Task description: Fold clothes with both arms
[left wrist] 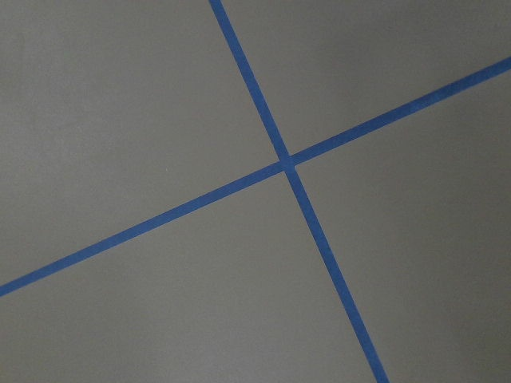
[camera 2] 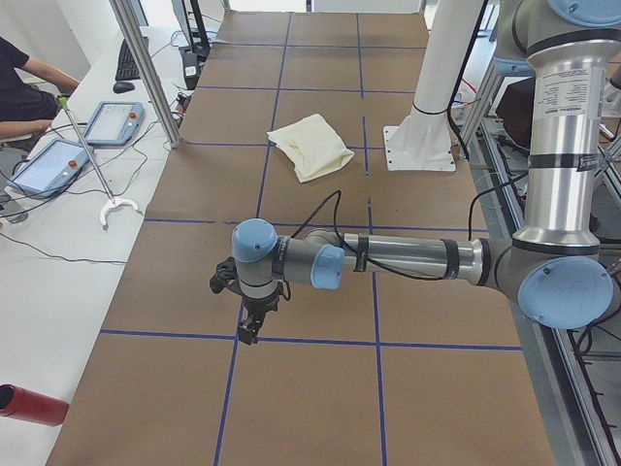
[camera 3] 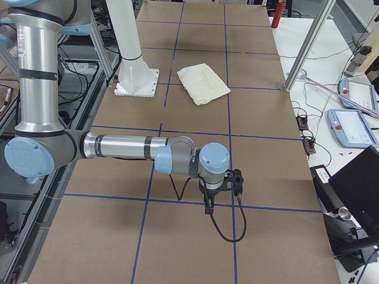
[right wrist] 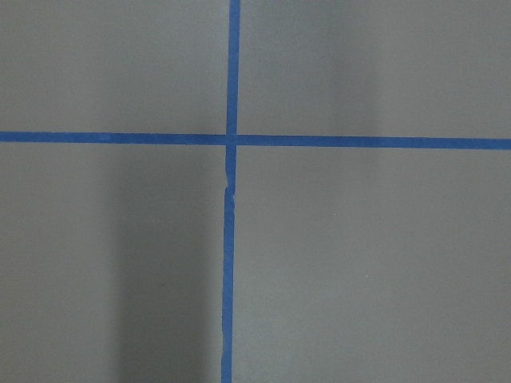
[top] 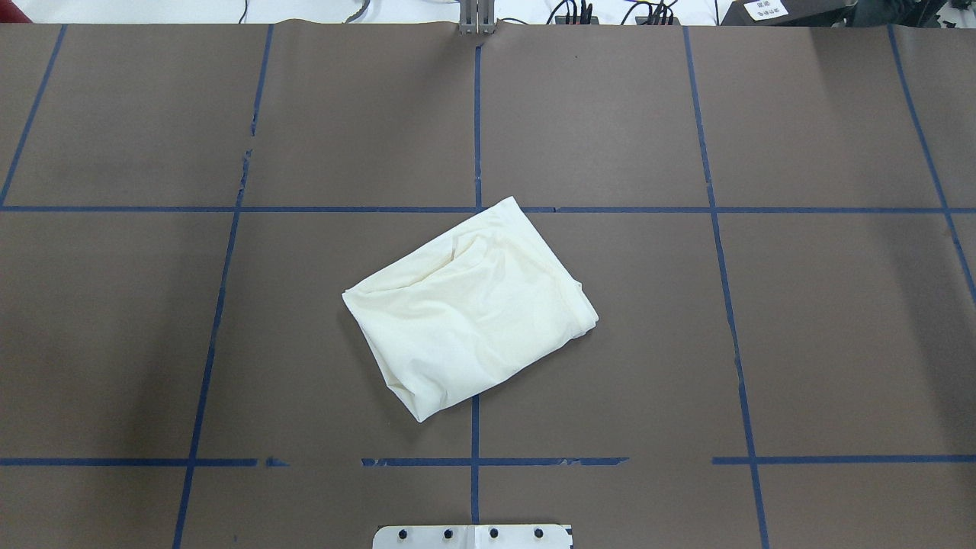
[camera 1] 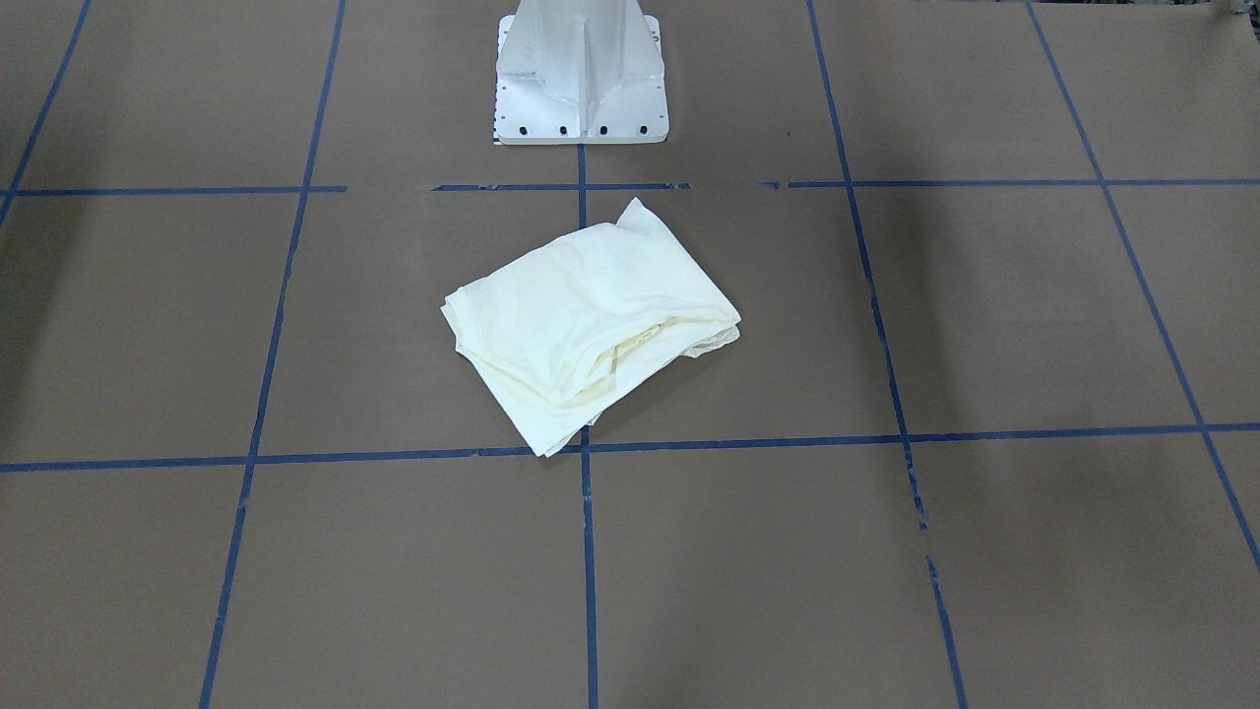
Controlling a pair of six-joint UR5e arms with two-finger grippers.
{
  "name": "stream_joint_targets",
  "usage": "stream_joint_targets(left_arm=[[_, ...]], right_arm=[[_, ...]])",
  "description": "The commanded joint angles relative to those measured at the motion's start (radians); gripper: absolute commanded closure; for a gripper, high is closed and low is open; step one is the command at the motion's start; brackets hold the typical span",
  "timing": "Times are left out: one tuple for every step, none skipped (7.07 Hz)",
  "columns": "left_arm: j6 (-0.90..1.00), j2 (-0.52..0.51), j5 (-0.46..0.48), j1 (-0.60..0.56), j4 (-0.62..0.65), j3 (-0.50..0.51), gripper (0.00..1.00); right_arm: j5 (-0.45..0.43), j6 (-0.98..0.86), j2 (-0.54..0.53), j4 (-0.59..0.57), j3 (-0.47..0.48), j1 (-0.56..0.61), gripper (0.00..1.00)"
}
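The cream shirt (camera 1: 581, 315) lies folded into a compact, skewed rectangle at the table's middle, plain side up, with no print showing. It also shows in the overhead view (top: 473, 313) and both side views (camera 2: 310, 146) (camera 3: 203, 83). My left gripper (camera 2: 250, 325) hangs low over the brown paper, far from the shirt toward the table's left end; I cannot tell whether it is open or shut. My right gripper (camera 3: 208, 204) hangs likewise toward the right end; its state cannot be told either. Both wrist views show only paper and blue tape crosses.
The white pedestal base (camera 1: 581, 89) stands just behind the shirt on the robot's side. Blue tape lines (top: 476, 210) grid the brown table. An operator's side table holds tablets (camera 2: 53, 165) and cables; metal frame posts (camera 3: 308, 47) stand at the table's far edge.
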Motion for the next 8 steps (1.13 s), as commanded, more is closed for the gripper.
stream_joint_targets(left_arm=[[-0.006,-0.002,-0.003,0.000,0.001,0.002,0.00],[-0.012,-0.002,-0.005,0.000,-0.002,0.010,0.00],[-0.042,0.000,-0.006,0.000,-0.002,0.010,0.00],[-0.182,0.001,-0.007,0.000,-0.008,0.004,0.00],[-0.238,0.006,-0.010,0.000,-0.009,0.004,0.00],[-0.243,0.006,-0.046,0.000,-0.008,0.007,0.00],[-0.244,0.007,-0.059,0.000,-0.008,0.010,0.00],[-0.244,0.008,-0.059,0.000,-0.008,0.011,0.00]], right_arm=[[-0.002,0.153,-0.004,0.004,0.045,0.015,0.00],[-0.017,0.159,-0.001,0.004,0.047,0.010,0.00],[-0.022,0.160,0.000,0.004,0.048,0.007,0.00],[-0.022,0.160,0.000,0.004,0.048,0.005,0.00],[-0.022,0.160,0.000,0.004,0.047,0.005,0.00],[-0.024,0.160,0.000,0.004,0.047,0.005,0.00],[-0.025,0.159,0.000,0.004,0.047,0.005,0.00],[-0.025,0.159,0.002,0.004,0.047,0.005,0.00]])
